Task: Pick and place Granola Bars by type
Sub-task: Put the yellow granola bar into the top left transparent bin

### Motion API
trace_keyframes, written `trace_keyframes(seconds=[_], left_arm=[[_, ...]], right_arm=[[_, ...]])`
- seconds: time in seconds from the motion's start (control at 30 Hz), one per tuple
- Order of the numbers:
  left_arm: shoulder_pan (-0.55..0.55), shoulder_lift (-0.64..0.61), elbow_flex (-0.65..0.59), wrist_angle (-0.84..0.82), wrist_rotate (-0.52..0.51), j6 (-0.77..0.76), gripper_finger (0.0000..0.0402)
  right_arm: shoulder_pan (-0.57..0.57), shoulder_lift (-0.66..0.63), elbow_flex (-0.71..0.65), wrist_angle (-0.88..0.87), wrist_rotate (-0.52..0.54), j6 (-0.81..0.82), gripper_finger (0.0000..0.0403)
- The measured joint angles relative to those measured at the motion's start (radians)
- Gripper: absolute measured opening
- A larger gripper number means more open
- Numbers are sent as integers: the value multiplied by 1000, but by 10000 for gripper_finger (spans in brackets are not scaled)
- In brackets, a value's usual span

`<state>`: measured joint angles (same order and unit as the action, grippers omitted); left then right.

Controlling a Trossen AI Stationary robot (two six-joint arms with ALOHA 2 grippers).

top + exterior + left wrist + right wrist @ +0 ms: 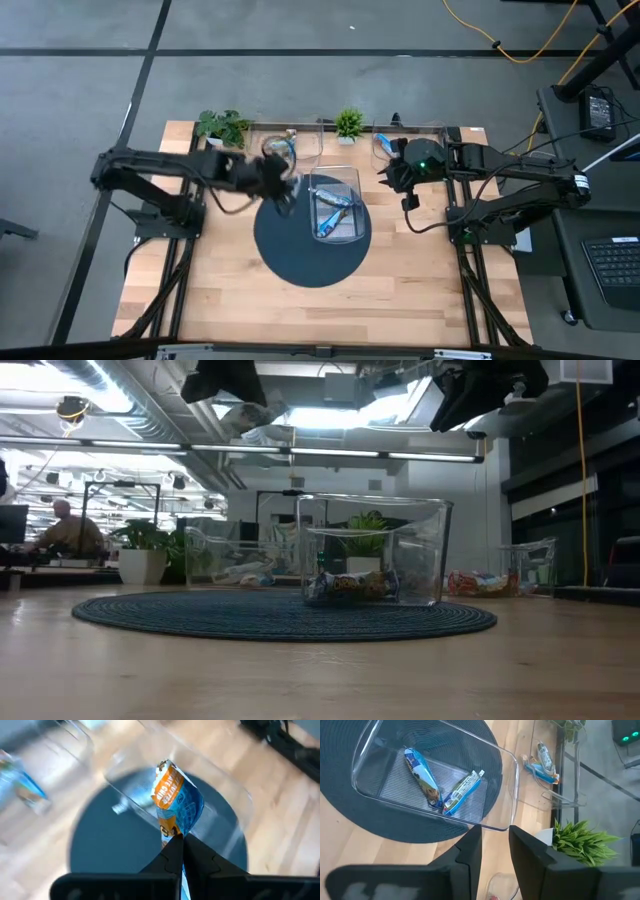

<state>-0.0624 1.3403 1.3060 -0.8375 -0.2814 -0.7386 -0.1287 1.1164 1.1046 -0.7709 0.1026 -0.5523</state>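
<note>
A blue-and-orange granola bar [177,800] is in my shut left gripper [179,840], which hangs above the left part of the round dark blue mat [290,255], beside the central clear bin [335,205]. Two blue bars [422,777] [462,792] lie flat on that bin's floor. My right gripper [495,850] hovers open and empty off the bin's right far corner, high over the table [395,180]. My left gripper pinches the middle of the blue-and-orange bar [172,831] between its two fingers. Part of the bar sticks out past the fingertips, slightly bent. It is lifted clear of mat and bin. The fingers slant downward, coming from the table's left.
Two more clear bins stand at the far edge, one left [285,142] and one right [545,775], each with bars inside. Small green plants [222,125] [348,122] stand beside them. The wood near the table's front edge [320,310] is bare.
</note>
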Motion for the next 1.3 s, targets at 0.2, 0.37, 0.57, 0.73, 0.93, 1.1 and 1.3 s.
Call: trace_keyframes(seconds=[0.2, 0.37, 0.57, 0.73, 0.93, 1.1, 1.3], left_arm=[[182, -77, 0, -4, 53, 156, 2], [340, -90, 0, -6, 120, 291, 1], [558, -49, 0, 17, 259, 462, 1], [682, -20, 0, 41, 328, 568, 2], [807, 28, 0, 89, 383, 671, 2], [885, 78, 19, 104, 447, 726, 1], [936, 159, 139, 51, 489, 794, 1]], right_arm=[[0, 0, 0, 0, 0, 56, 100], [0, 0, 0, 1, 1, 131, 100], [0, 0, 0, 3, 1, 173, 100], [0, 0, 0, 3, 1, 200, 100], [0, 0, 0, 3, 1, 236, 100], [0, 0, 0, 3, 1, 237, 100], [0, 0, 0, 3, 1, 236, 100]])
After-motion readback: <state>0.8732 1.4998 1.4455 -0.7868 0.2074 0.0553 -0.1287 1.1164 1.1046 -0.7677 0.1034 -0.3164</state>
